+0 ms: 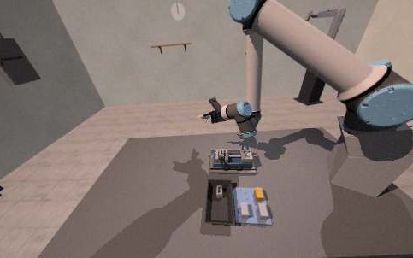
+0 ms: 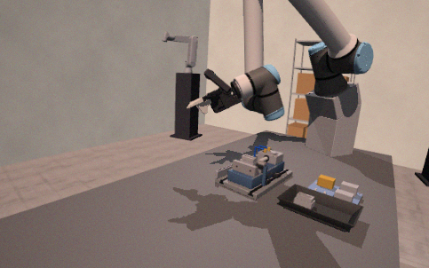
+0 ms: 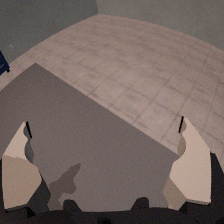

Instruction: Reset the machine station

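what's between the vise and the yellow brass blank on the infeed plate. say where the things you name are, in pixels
In the top view, only bare tabletop point(image 1: 285, 179) and a strip of the plate point(image 1: 244, 190) separate vise point(image 1: 233, 164) and brass blank point(image 1: 259, 194).

Matt black tray point(image 1: 208, 205) point(image 2: 320, 214); glossy blue joint caps point(image 1: 393, 105) point(image 2: 364, 58).

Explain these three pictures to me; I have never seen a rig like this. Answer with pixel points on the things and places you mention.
This is one jointed robot arm point(image 1: 254, 68) point(image 2: 253, 35) ending in a two-fingered pincer point(image 1: 203, 117) point(image 2: 196, 106) point(image 3: 104, 121). The pincer is wide open, holding nothing.

The first picture looks down from high up. The second views the table point(image 1: 148, 171) point(image 2: 131, 222) point(image 3: 100, 120) from one side. The third looks out between the fingers, past the table's edge to the floor.

On the table sits a blue-and-gray vise point(image 1: 244, 166) point(image 2: 243, 178). Nearby, a black tray point(image 1: 208, 209) point(image 2: 320, 216) holds one gray block point(image 1: 219, 190) point(image 2: 304, 201). Beside it, a light blue plate point(image 1: 252, 219) point(image 2: 317, 187) carries a yellow block point(image 1: 259, 194) point(image 2: 326, 182) and two pale blocks.
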